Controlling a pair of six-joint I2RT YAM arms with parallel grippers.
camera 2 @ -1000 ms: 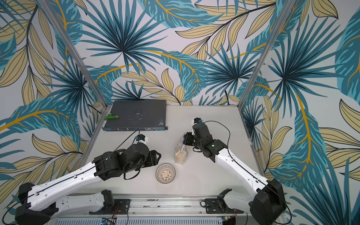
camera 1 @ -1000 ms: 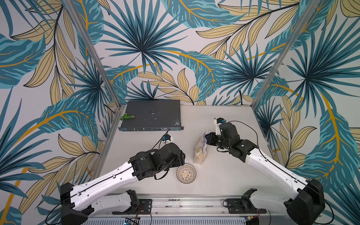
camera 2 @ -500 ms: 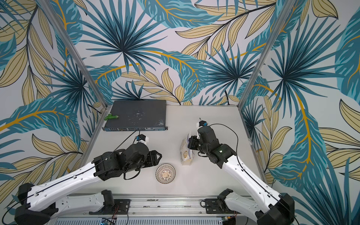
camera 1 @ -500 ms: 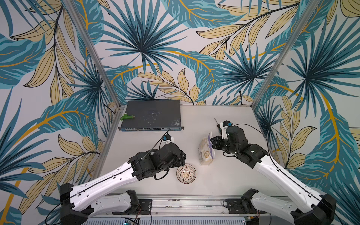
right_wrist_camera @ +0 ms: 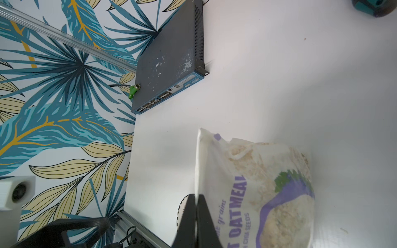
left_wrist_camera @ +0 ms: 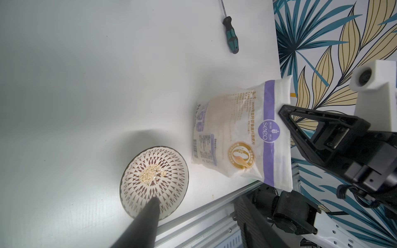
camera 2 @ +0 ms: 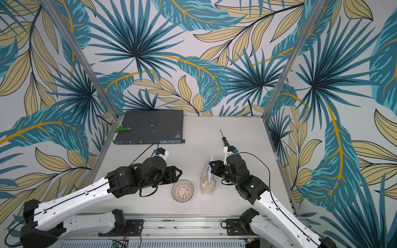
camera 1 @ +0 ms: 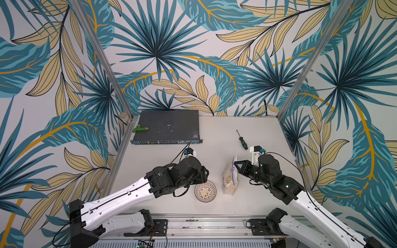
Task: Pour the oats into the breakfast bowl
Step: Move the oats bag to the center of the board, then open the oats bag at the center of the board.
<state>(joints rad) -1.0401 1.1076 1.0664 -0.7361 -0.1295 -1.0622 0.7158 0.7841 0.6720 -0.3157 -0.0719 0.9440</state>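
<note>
The clear bag of oats (camera 1: 229, 178) (camera 2: 207, 180) stands upright just right of the breakfast bowl (camera 1: 199, 194) (camera 2: 177, 193). My right gripper (camera 1: 236, 164) (right_wrist_camera: 196, 195) is shut on the bag's top edge, and the flakes have settled at the bottom. In the left wrist view a small heap of oats (left_wrist_camera: 151, 171) lies in the middle of the patterned bowl (left_wrist_camera: 139, 193). My left gripper (camera 1: 205, 171) hovers at the bowl's far-left edge, open and holding nothing. One of its fingers (left_wrist_camera: 148, 214) shows over the rim.
A dark network switch (camera 1: 167, 126) with a green fitting (camera 1: 139, 128) on it lies at the back left. A green-handled screwdriver (camera 1: 241, 140) lies behind the right wrist. The metal rail (camera 1: 204, 223) runs along the table's front edge.
My right arm has drawn the bag to the right and toward the front, and it now stands beside the bowl. The left arm has moved slightly to the right.
</note>
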